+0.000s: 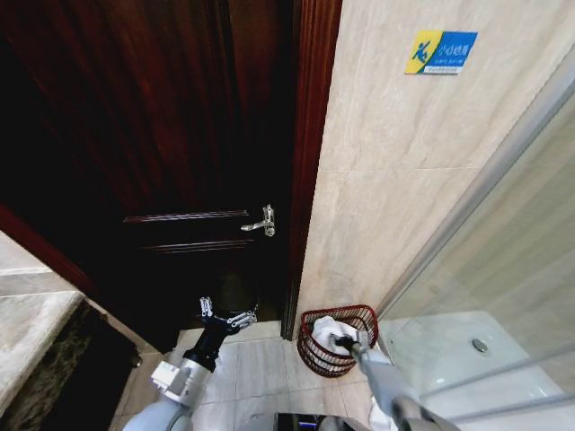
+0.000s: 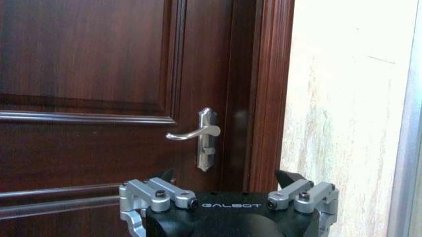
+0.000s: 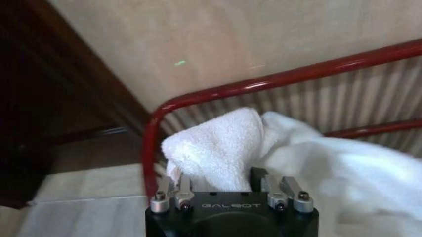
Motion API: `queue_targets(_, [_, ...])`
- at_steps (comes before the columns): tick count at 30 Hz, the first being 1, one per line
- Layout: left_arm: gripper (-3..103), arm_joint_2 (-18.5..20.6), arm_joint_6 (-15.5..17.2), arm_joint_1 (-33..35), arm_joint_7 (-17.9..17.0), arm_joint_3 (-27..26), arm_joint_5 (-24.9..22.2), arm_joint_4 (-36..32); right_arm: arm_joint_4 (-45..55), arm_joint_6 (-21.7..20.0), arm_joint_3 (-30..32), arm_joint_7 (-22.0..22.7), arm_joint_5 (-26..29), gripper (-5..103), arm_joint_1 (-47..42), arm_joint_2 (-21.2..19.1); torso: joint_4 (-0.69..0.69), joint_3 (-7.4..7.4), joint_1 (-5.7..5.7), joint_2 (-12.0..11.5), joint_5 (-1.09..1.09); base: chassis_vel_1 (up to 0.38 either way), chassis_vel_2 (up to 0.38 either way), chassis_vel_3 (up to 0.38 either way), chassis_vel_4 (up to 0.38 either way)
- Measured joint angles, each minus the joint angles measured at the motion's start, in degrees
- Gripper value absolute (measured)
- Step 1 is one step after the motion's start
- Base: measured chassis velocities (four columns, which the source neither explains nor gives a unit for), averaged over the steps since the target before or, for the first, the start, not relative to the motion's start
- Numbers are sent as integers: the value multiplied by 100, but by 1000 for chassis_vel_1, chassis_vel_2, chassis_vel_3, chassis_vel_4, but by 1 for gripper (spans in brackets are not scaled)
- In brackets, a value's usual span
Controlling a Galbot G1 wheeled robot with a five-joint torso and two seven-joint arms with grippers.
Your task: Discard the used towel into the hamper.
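Nearest the robot, the right gripper (image 1: 342, 341) is extended down and forward at about 1 o'clock from the base, over the mouth of the hamper (image 1: 310, 352). In the right wrist view its fingers (image 3: 177, 185) stand to either side of a raised fold of the white towel (image 3: 218, 148), evidently letting go of it. The grip sits high on the cloth, which in the inspector's judgement lets the loose remainder hang and settle inside the red rim (image 3: 277, 79) rather than over it. Most of the towel already lies within the wire wall; the task appears near completion, with letting go under way.

The left gripper (image 1: 226, 316) is held low at about 11 o'clock, clear of the hamper, jaws spread and empty. It seems parked out of the working arm's path.

The hamper stands on the tiled floor (image 1: 256, 364) in the corner between the door frame (image 1: 310, 162) and the marble wall (image 1: 404, 162), just beside the glass partition (image 1: 512, 269).

Farther off, the dark wooden door (image 1: 162, 135) is shut, its lever handle (image 1: 261, 221) untouched. A blue caution sign (image 1: 440, 52) is fixed high on the wall at 1 o'clock.
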Motion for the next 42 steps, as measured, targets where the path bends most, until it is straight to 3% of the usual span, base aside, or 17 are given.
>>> queue_targets(2, [100, 0, 0, 0, 0, 0, 0, 0, -44, 112, 33, 283, -356, 62, -20, 28, 0, 0, 0, 0, 0, 0, 0, 0, 0])
queue_targets(3, [100, 0, 0, 0, 0, 0, 0, 0, -44, 112, 33, 283, -356, 62, -20, 28, 0, 0, 0, 0, 0, 0, 0, 0, 0])
queue_targets(5, [100, 0, 0, 0, 0, 0, 0, 0, -137, 473, 158, 903, -1530, 68, -29, -41, -3, 0, 0, 0, -2, 0, 0, 0, 0])
queue_targets(7, [100, 0, 0, 0, 0, 0, 0, 0, -103, 616, 214, 1394, -2252, 79, -63, -125, -5, 0, 0, 0, -5, 0, 0, 0, 0])
queue_targets(8, [100, 0, 0, 0, 0, 0, 0, 0, -103, 616, 214, 1394, -2252, 79, -63, -125, -5, 0, 0, 0, -5, 0, 0, 0, 0])
queue_targets(12, [100, 0, 0, 0, 0, 0, 0, 0, -194, 818, 259, 2212, -2745, 94, 28, -208, -1, 0, 0, 0, -4, 0, 0, 0, 0])
queue_targets(18, [100, 0, 0, 0, 0, 0, 0, 0, -49, 905, 231, 2251, -2108, 100, -19, -197, -2, 0, 0, 0, -2, 0, 0, 0, 0])
queue_targets(19, [100, 0, 0, 0, 0, 0, 0, 0, 65, 839, 181, 2114, -1549, 100, -71, -168, -1, 0, 0, 0, -2, 0, 0, 0, 0])
queue_targets(20, [100, 0, 0, 0, 0, 0, 0, 0, 274, 594, 124, 1885, -1060, 100, -180, -161, 0, 0, 0, 0, 2, 0, 0, 0, 0])
queue_targets(22, [100, 0, 0, 0, 0, 0, 0, 0, 473, 391, 84, 1709, -787, 100, -279, -171, 1, 0, 1, 0, 2, 0, 0, 0, 0])
queue_targets(24, [100, 1, 0, 0, 0, 0, 0, 0, 1279, -255, -101, 1181, 143, 100, -736, -293, -5, 0, 0, 0, -3, 0, 0, 0, 0])
queue_targets(26, [100, -1, 0, 0, -1, -1, 0, 0, 1436, -354, -143, 1127, 293, 100, -820, -318, -4, 0, 0, 0, -3, 0, 0, 0, 0])
queue_targets(29, [100, 0, 1, 0, 0, 0, 0, 0, 2643, -948, -451, 849, 1072, 100, -1484, -590, -2, 0, 0, 0, -4, 0, 0, 0, 0])
queue_targets(36, [100, 0, 1, 0, 0, 0, 0, 0, 4048, -1024, -433, 916, 1187, 100, -2466, -860, -2, 0, 0, 1, -2, 0, 0, 0, 0])
queue_targets(38, [100, -1, 1, 0, -1, -1, 0, 0, 4236, -929, -397, 1012, 1206, 100, -2608, -867, -1, 0, 0, 0, -1, 0, 0, 0, 0])
queue_targets(40, [100, 0, 1, 0, 0, 0, 0, 0, 4720, -488, -268, 1201, 1267, 100, -2969, -851, -2, 0, 0, 0, -2, 0, 0, 0, 0])
queue_targets(42, [100, 0, 1, 0, 0, 0, 0, 0, 4945, -338, -217, 1280, 1274, 100, -3131, -823, -1, 0, 0, 0, -1, 0, 0, 0, 0])
